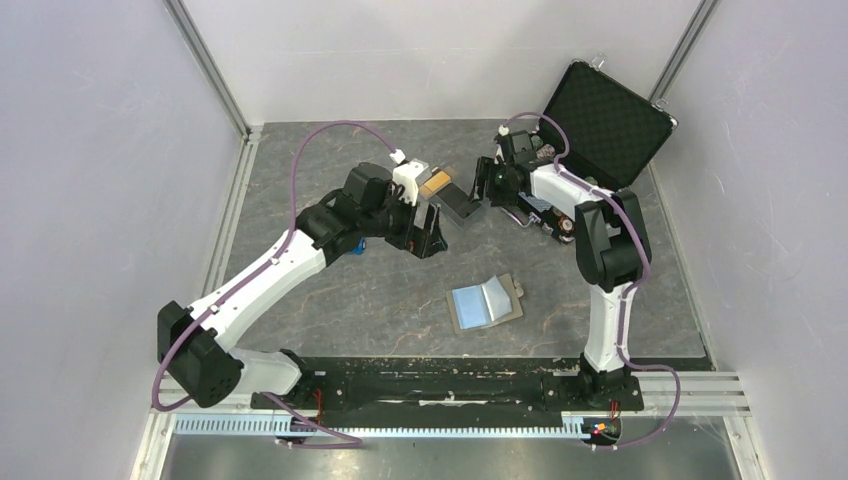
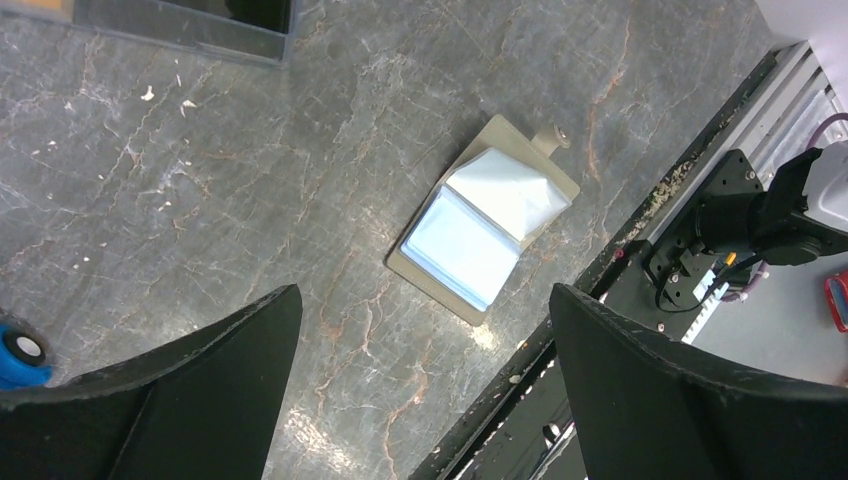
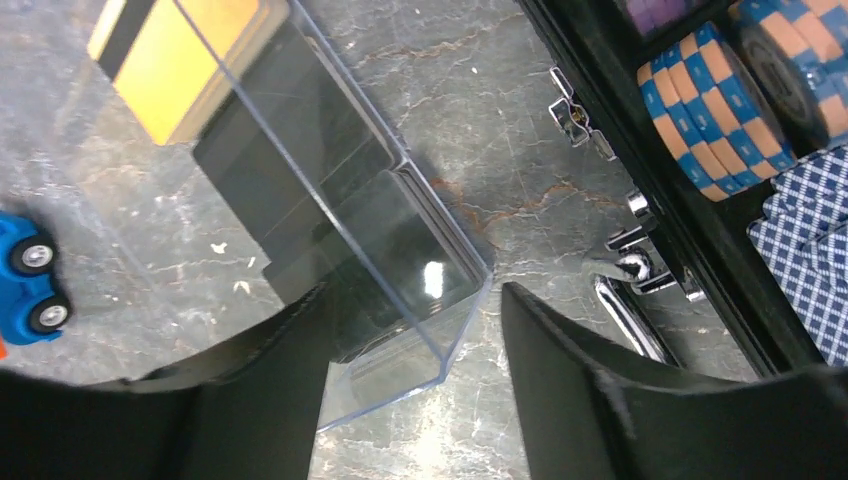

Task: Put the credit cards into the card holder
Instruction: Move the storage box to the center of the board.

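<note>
Item: credit cards, one orange-tan, the rest black, lying flat in a clear tray at upper middle of the overhead frame, long axis upper left to lower right.
Right hand: spread astride the tray's end, nearest.
Left hand: spread wide, alongside.
Card holder: open, pale blue inside, lower centre of the bench.

I see the card holder lying opened out on the table close to its near edge, about midway along. Further back, toward the far edge, the tray sits with the credit cards in it. The briefcase stands open just to its right, at the far right corner.
</note>
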